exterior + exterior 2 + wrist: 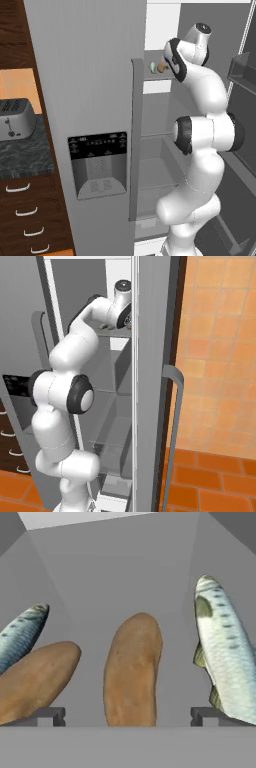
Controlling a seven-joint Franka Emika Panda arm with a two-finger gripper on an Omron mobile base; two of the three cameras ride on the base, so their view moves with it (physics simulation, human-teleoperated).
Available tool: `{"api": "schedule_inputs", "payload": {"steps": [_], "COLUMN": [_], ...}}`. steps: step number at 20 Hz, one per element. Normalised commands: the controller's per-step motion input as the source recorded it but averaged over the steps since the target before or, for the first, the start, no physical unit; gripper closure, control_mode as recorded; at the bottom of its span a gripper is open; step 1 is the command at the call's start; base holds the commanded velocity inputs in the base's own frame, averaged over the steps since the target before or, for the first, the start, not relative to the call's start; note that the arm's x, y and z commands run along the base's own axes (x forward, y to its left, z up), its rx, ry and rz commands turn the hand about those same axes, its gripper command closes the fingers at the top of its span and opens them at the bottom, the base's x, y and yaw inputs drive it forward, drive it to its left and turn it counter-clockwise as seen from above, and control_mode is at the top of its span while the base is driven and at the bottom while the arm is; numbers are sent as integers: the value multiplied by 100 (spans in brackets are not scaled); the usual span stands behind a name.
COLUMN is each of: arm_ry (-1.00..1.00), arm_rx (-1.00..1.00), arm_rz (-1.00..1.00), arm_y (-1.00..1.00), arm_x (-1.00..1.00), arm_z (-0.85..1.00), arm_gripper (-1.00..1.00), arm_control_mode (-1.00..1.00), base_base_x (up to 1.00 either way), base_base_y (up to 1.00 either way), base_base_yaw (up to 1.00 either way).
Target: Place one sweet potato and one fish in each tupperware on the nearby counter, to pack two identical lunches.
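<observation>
Risk: the gripper (128, 716) closes on more than one item, or clips a neighbour on the way in. The shelf (125, 577) inside the open refrigerator (90, 100) carries four items side by side. The left sweet potato (37, 679) leans toward the centre, and the left fish (22, 637) rests against or just behind it (which of the two cannot be told). A sideways drift of the hand toward either edge of the shelf would push these items or roll them out of line. A grasp taken too near the tip of the centre sweet potato (132, 669) may let its rounded surface slip from the pads.

Position relative to the fingers: the centre sweet potato lies lengthwise between the two fingertips (45, 716), pointing toward the back wall of the shelf, with clear shelf on both sides of it. The right fish (225, 652) lies just above the right fingertip, near the right edge of the shelf.

Gripper state: the jaws stand fully apart and hold nothing.

Transfer risk: the counter (25, 155) lies to the left of the refrigerator, beyond its closed door, so the carry must clear that door.
</observation>
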Motion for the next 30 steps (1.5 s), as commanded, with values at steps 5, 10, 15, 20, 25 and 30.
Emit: {"api": "schedule_inputs", "payload": {"steps": [5,10,15,20,25,30], "arm_ry": [0,-8,-20,-2,0,-1], "arm_rx": [-2,-11,-4,0,0,0], "arm_rz": [7,3,0,0,0,0], "arm_y": [0,25,31,0,-1,18], "arm_x": [32,2,0,-10,-100,-100], "arm_z": [-39,-62,-25,0,26,2], "arm_gripper": [-100,100,100,100,100,100], "arm_control_mode": [-100,-100,-100,-100,-100,-100], "base_base_x": [0,0,0,0,0,0], "base_base_y": [0,0,0,0,0,0], "base_base_yaw": [0,0,0,0,0,0]}}
